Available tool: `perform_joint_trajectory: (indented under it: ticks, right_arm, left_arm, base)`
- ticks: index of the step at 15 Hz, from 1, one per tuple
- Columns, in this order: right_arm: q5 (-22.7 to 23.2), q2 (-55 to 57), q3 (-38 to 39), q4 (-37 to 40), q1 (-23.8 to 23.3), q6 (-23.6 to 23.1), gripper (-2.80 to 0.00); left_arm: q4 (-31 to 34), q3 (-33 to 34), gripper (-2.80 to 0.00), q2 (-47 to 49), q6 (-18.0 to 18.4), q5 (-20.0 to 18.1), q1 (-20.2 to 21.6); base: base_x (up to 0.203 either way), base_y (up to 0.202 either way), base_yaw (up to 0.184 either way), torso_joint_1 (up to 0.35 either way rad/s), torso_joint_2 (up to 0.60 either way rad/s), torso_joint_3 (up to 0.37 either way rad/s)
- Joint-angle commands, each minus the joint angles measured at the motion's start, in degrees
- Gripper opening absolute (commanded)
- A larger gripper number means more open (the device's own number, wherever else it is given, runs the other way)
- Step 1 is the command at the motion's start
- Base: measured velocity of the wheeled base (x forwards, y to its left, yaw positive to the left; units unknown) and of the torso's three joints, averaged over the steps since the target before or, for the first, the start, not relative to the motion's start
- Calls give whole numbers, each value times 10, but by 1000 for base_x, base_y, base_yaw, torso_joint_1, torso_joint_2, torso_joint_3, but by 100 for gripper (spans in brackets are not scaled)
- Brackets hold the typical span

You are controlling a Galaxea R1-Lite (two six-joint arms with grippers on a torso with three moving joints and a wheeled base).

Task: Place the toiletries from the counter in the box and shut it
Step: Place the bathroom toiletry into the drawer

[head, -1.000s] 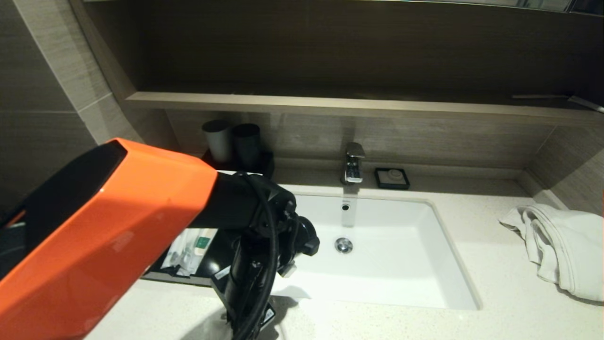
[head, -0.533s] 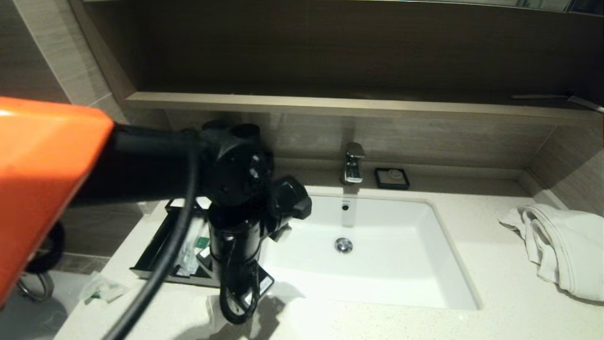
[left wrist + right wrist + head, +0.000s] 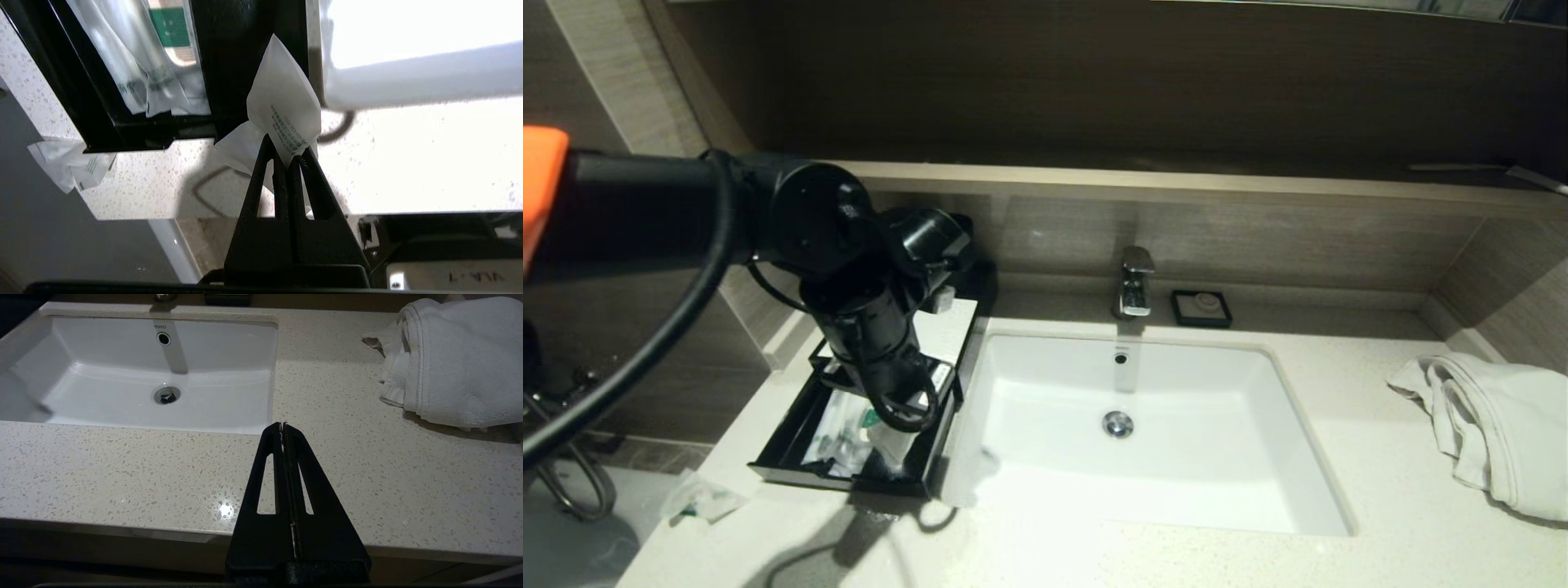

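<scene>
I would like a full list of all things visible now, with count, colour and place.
box: one, black with white top panel, on the counter left of the sink, drawer pulled out.
sachets in the drawer: several, translucent white with green, exact count unclear.
held sachet: one, white, above the drawer's near corner.
loose sachet: one, white, at the counter's left front edge.
counter: one, off-white speckled.
sink: one, white, inset.
faucet: one, chrome, behind the sink.
soap dish: one, black, right of the faucet.
towel: one, white, far right.
shelf: one, brown, above.
left pincer: black, shut on the held sachet.
right pincer: black, shut, above the counter's front.
</scene>
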Motion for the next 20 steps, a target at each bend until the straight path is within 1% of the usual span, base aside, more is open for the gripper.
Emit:
perform_joint_trajectory:
  ticks: [1, 2, 3, 7, 10, 20]
  right_arm:
    - [0, 0, 0, 0, 0, 0, -280]
    - [0, 0, 0, 0, 0, 0, -280]
    - [0, 0, 0, 0, 0, 0, -280]
    - [0, 0, 0, 0, 0, 0, -280]
    - [0, 0, 0, 0, 0, 0, -280]
    - [0, 0, 0, 0, 0, 0, -280]
  left_arm:
    - [-14, 2, -280, 13, -11, 1, 13]
    - [-33, 2, -280, 23, -30, 1, 20]
    - [-42, 3, -280, 29, -40, 1, 23]
    - [-57, 1, -280, 45, -43, 4, 36]
    - [-67, 1, -280, 67, -58, 8, 43]
    - [-81, 0, -280, 110, -60, 12, 58]
  base:
    - [0, 0, 0, 0, 0, 0]
    - [0, 0, 0, 0, 0, 0]
    - [0, 0, 0, 0, 0, 0]
    - [0, 0, 0, 0, 0, 0]
    - [0, 0, 0, 0, 0, 0]
    - [0, 0, 0, 0, 0, 0]
